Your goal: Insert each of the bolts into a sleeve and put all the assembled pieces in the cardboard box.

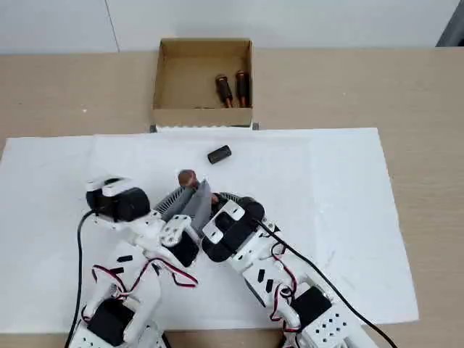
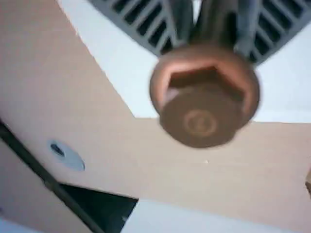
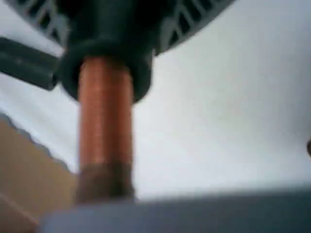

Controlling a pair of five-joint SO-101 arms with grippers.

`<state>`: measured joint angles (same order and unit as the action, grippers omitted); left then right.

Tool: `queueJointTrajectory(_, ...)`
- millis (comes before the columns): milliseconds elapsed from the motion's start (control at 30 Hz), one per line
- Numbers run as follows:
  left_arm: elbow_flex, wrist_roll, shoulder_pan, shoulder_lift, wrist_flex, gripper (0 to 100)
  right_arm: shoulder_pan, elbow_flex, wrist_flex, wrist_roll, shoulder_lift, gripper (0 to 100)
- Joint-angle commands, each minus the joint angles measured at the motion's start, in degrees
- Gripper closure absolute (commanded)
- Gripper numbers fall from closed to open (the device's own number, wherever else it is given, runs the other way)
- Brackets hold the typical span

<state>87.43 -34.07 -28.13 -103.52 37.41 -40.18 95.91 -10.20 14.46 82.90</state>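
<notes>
- The left gripper (image 2: 212, 22) is clenched on the shaft of a copper bolt (image 2: 204, 97).
- The right gripper (image 3: 109, 19) grasps a dark sleeve (image 3: 104, 63), and the bolt's thread enters it.
- A loose sleeve (image 1: 219, 154) lies on the white sheet (image 1: 326, 188).
- The cardboard box (image 1: 165, 72) holds two assembled pieces (image 1: 224, 90).

I have the high camera fixed above the table (image 1: 420, 94), looking down at a slant. It is far enough off to take in the whole white sheet (image 1: 341, 217), with the cardboard box (image 1: 168, 80) at the far side from me. My left wrist camera sits very close to the bolt (image 2: 204, 97) and faces its head nearly end-on, with sheet and tan table beyond. My right wrist camera is just as near, looking along the threaded shank where it leaves the sleeve (image 3: 104, 43). All three share that one spot near the sheet's middle, where the bolt's brown head shows from above.
</notes>
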Motion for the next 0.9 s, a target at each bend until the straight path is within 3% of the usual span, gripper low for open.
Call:
queueJointTrajectory(0, -0.8, 3.2, -5.4, -0.4, 3.3, 100, -0.5, -1.2, 1.2, 0.6, 0.6, 99.5)
queueJointTrajectory(233, 1.4, 6.5, -7.5, -0.4, 9.8, 100, -0.7, -1.2, 1.3, 1.3, 0.6, 99.5)
queueJointTrajectory(400, 2.9, 6.5, -7.4, -0.4, 9.8, 100, -0.7, -1.2, 1.5, 8.0, 0.6, 99.5)
queueJointTrajectory(867, 6.4, 11.8, -7.6, -0.4, 9.8, 100, -0.7, -1.1, 1.5, 9.4, 0.6, 99.5)
